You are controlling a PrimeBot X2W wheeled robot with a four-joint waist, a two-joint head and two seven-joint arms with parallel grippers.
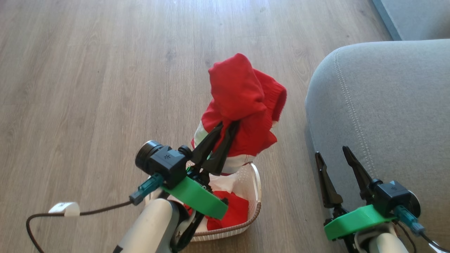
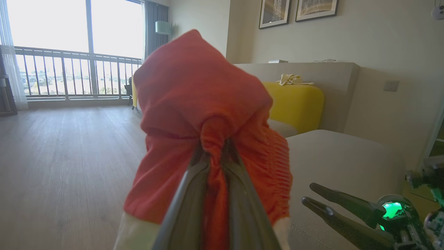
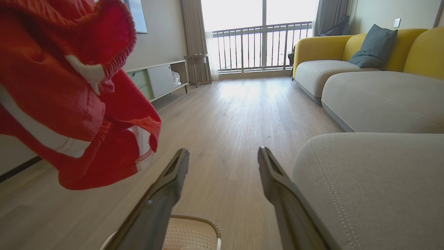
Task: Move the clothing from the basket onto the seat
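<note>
Basket (image 1: 259,203): nearest, on the floor; more red clothing (image 1: 233,212) lies inside.
Right gripper (image 1: 331,151): jaws released and empty, just beside the seat's left edge.
Left gripper (image 1: 229,123): jaws clenched on a red garment (image 1: 242,91), which hangs lengthwise down toward the basket.
Seat (image 1: 386,105): right of the held garment, so the carry probably goes rightward.
</note>
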